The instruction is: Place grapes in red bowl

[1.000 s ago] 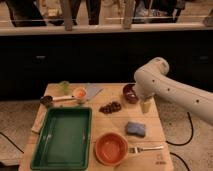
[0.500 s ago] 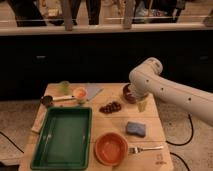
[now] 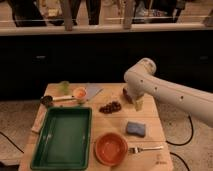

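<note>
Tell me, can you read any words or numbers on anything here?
No readable text anywhere.
A small dark mark at the front right corner of the table: too blurred to read.
The gripper, hanging right of the grapes, shows no label.

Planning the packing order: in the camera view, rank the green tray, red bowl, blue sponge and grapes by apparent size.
1. green tray
2. red bowl
3. blue sponge and grapes, which look alike.
The gripper is right of the grapes.

Dark reddish grapes (image 3: 110, 107), loose cluster on table (image 3: 116, 126) beside gripper (image 3: 137, 104), apart from red bowl (image 3: 110, 148).
</note>
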`<state>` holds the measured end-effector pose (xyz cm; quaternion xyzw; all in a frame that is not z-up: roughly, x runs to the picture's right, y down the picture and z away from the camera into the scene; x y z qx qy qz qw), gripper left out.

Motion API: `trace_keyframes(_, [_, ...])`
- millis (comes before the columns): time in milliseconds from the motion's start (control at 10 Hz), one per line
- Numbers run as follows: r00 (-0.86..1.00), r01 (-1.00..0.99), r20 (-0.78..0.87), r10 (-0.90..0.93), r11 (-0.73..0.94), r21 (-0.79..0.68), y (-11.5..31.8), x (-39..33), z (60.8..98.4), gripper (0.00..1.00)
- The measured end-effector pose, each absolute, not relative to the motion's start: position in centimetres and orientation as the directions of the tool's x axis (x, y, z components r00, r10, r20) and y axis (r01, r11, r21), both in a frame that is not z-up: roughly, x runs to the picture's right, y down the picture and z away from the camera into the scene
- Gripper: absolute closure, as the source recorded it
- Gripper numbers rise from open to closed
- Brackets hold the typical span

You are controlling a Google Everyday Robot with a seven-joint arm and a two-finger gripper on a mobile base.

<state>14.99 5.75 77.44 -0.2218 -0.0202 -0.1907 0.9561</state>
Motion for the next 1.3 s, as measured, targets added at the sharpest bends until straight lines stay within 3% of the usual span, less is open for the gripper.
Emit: trace_keyframes(1300, [0.927,0.375,0.2,-0.318,0.818,-0.436,7.9,11.7,80.9,0.2])
